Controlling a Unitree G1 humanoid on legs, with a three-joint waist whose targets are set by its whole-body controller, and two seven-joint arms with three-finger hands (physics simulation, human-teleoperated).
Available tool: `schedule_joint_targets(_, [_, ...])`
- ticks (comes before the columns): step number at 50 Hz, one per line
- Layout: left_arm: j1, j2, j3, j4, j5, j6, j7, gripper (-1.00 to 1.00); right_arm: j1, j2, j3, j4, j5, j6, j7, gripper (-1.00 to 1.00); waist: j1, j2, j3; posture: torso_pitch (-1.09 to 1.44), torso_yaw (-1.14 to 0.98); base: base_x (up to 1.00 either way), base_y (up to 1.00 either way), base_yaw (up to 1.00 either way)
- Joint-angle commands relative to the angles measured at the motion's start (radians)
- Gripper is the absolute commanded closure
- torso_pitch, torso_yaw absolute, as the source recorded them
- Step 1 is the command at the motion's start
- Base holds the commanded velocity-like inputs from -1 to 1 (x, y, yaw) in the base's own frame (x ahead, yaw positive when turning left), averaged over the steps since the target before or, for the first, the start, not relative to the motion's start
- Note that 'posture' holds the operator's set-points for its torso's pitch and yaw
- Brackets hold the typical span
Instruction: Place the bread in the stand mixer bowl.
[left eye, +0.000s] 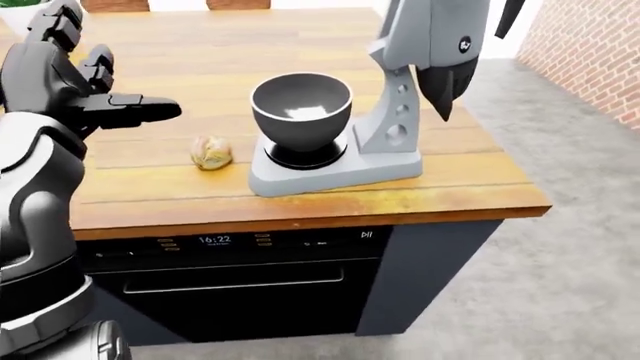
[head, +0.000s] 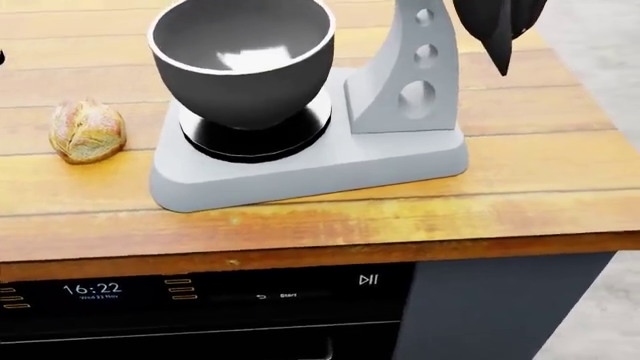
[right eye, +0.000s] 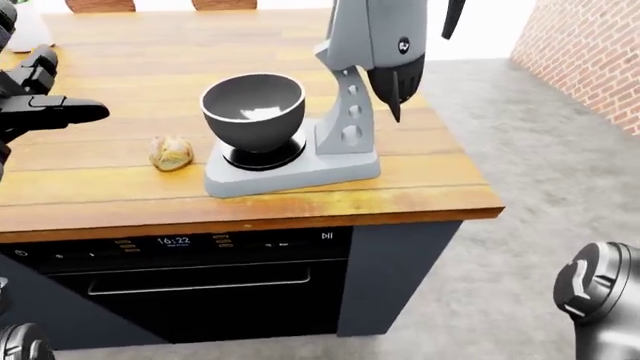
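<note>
A small round bread roll (left eye: 211, 152) lies on the wooden counter (left eye: 180, 67), just left of the stand mixer (left eye: 335, 169). The mixer's dark grey bowl (left eye: 300, 105) stands upright and empty on the mixer base, and the mixer head (left eye: 430, 37) is tilted up. My left hand (left eye: 95, 90) hovers open above the counter, up and to the left of the bread, apart from it. Of my right arm only a grey forearm part (right eye: 600, 296) shows at the bottom right of the right-eye view; its hand is out of view.
A black oven (left eye: 230, 289) with a lit clock sits under the counter's near edge. A dark cabinet panel (left eye: 430, 270) stands to its right. Grey floor (left eye: 560, 262) lies to the right, with a brick wall (left eye: 590, 45) at the top right.
</note>
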Motion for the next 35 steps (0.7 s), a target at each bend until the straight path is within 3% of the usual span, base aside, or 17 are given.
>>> schedule_joint_targets(1, [-0.064,0.037,-0.029,0.027,-0.005,-0.027,-0.064,-1.00,-0.027,-0.006,-0.003,-0.013,-0.002,-0.025,-0.004,-1.00,0.000,0.000,-0.025,0.00,0.00,0.00,0.00,0.00])
schedule_joint_targets(4, [-0.171,0.082,-0.089,0.162,0.028,0.000,-0.180,-1.00,-0.023,-0.003,-0.002,-0.014,-0.009,-0.028,0.002,-1.00,0.005,-0.003,-0.026,0.00,0.00,0.00,0.00,0.00])
schedule_joint_targets(6, [-0.246,0.111,-0.190,0.278,0.175,-0.119,-0.298,-1.00,-0.022,0.002,0.001,-0.017,-0.014,-0.027,0.004,-1.00,0.011,-0.006,-0.026,0.00,0.00,0.00,0.00,0.00])
schedule_joint_targets(7, [-0.277,0.104,-0.212,0.339,0.288,-0.284,-0.291,-1.00,-0.024,0.005,0.000,-0.020,-0.014,-0.023,0.003,-1.00,0.013,-0.011,-0.025,0.00,0.00,0.00,0.00,0.00])
schedule_joint_targets(8, [-0.319,0.095,-0.250,0.407,0.325,-0.216,-0.385,-1.00,-0.023,0.008,0.001,-0.025,-0.014,-0.020,0.002,-1.00,0.016,-0.016,-0.023,0.00,0.00,0.00,0.00,0.00])
schedule_joint_targets(9, [-0.347,0.084,-0.269,0.481,0.429,-0.318,-0.369,-1.00,-0.023,0.011,0.001,-0.029,-0.015,-0.017,0.001,-1.00,0.018,-0.019,-0.025,0.00,0.00,0.00,0.00,0.00])
schedule_joint_targets(11, [-0.390,0.049,-0.264,0.580,0.493,-0.390,-0.463,-1.00,-0.023,0.010,-0.001,-0.032,-0.017,-0.014,0.006,-1.00,0.024,-0.027,-0.025,0.00,0.00,0.00,0.00,0.00])
schedule_joint_targets(15, [-0.423,0.003,-0.265,0.782,0.662,-0.578,-0.463,-1.00,-0.018,0.009,-0.005,-0.019,-0.026,-0.024,0.016,-1.00,0.029,-0.038,-0.028,0.00,0.00,0.00,0.00,0.00])
schedule_joint_targets(16, [-0.424,-0.007,-0.255,0.801,0.664,-0.565,-0.511,-1.00,-0.018,0.009,-0.003,-0.016,-0.029,-0.026,0.016,-1.00,0.029,-0.041,-0.029,0.00,0.00,0.00,0.00,0.00])
schedule_joint_targets(21, [-0.332,-0.053,-0.231,0.679,0.707,-0.559,-0.594,-1.00,-0.015,0.013,-0.006,-0.019,-0.031,-0.024,0.017,-1.00,0.028,-0.048,-0.032,0.00,0.00,0.00,0.00,0.00])
schedule_joint_targets(31, [-0.384,-0.140,-0.233,0.769,0.744,-0.562,-0.589,-1.00,-0.012,0.011,-0.011,-0.010,-0.033,-0.029,0.020,-1.00,0.035,-0.064,-0.036,0.00,0.00,0.00,0.00,0.00])
schedule_joint_targets(35, [-0.441,-0.144,-0.262,0.906,0.813,-0.669,-0.470,-1.00,-0.014,0.009,-0.010,-0.012,-0.030,-0.027,0.018,-1.00,0.036,-0.067,-0.037,0.00,0.00,0.00,0.00,0.00])
